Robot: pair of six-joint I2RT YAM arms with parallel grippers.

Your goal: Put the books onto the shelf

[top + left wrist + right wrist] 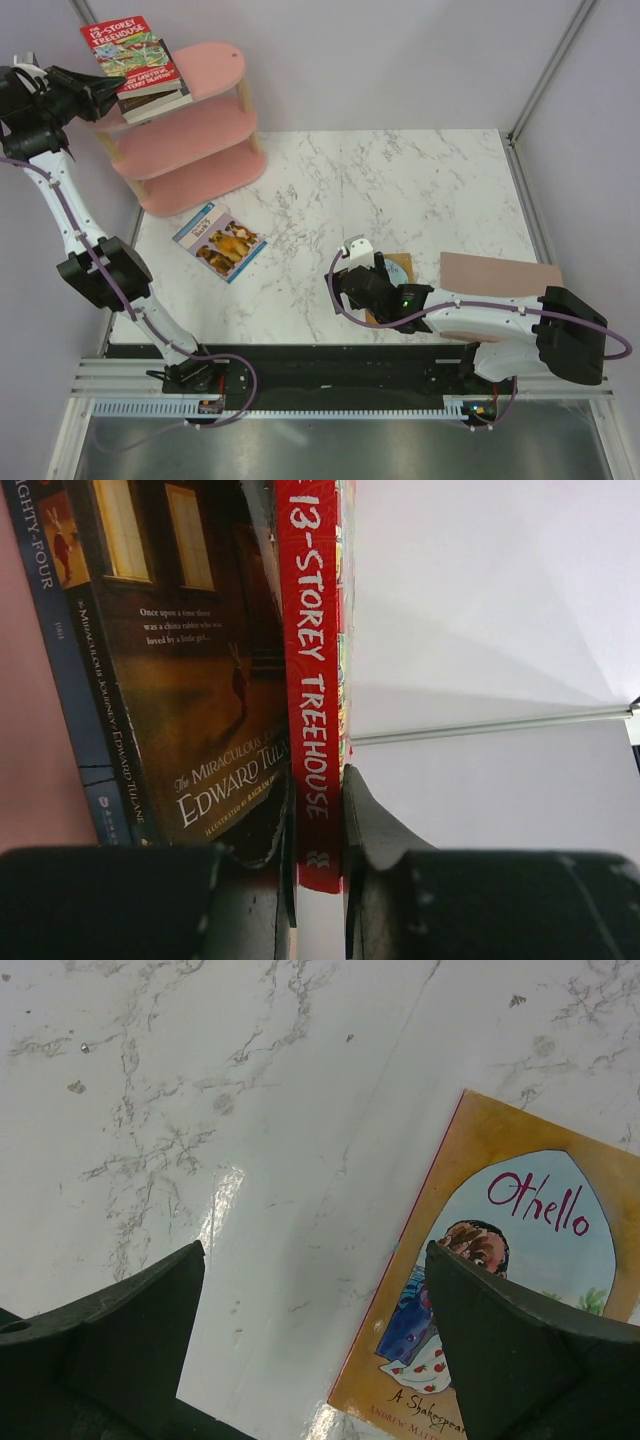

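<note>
Left hand (318,832): I gripped the red book (308,660) at the shelf (192,137).
Right hand (315,1305): was open above the orange book (500,1260).

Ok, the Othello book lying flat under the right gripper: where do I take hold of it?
Take the Othello book by its long edge under the open right gripper. It lies flat and thin on the table, so come from above and probably tip that edge up first.
</note>
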